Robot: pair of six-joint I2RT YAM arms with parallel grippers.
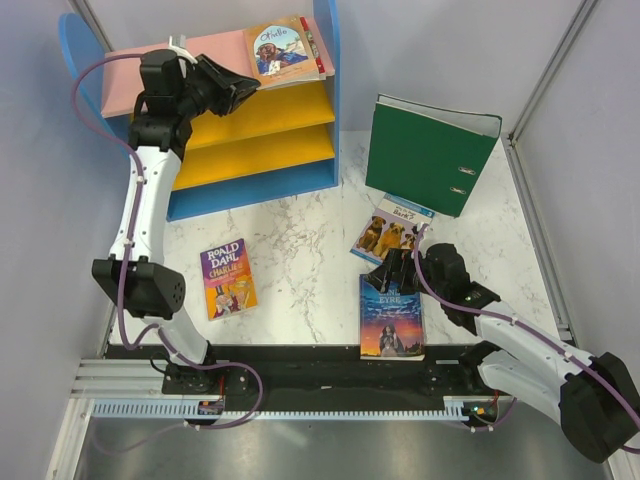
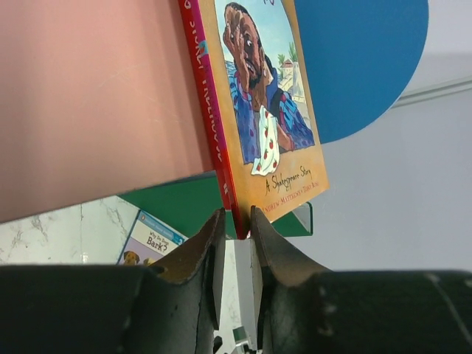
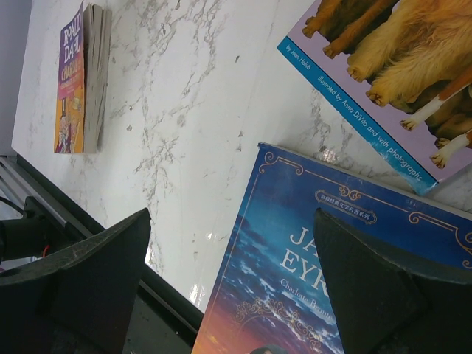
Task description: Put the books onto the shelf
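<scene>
— The books (image 1: 391, 315): where are they to be found?

— Two are seen on the shelf (image 1: 332, 70), laid flat on its pink top board (image 1: 205, 62): Othello (image 1: 280, 48) uppermost, a red book (image 2: 210, 110) beneath it. Three are not yet shelved and lie flat on the table (image 1: 300, 220): Jane Eyre (image 3: 339, 295), a pale blue book (image 1: 390, 228) just beyond it, and Charlie (image 1: 228, 278) well apart to the left.

— How are the fingers set?

— The left gripper (image 2: 236, 221) is narrowed onto the near edge of the shelved pair, which juts past the board and is pinched between the tips. The right gripper (image 3: 230, 243) is spread fully, and nothing is held in it.

— On which relation is the coming move judged to turn?

— On the one between the left gripper and the shelved pair. Jane Eyre is found directly under the right fingers, with its far end and one corner framed between them. Its long axis is directed from the near table edge away from the arm bases. Since it lies flat, an edge would probably have to be raised before it could be clamped. The right arm is plainly nearer to this book and the pale blue one; Charlie is better placed for the left. The shelf is set well apart, at the far left.
</scene>
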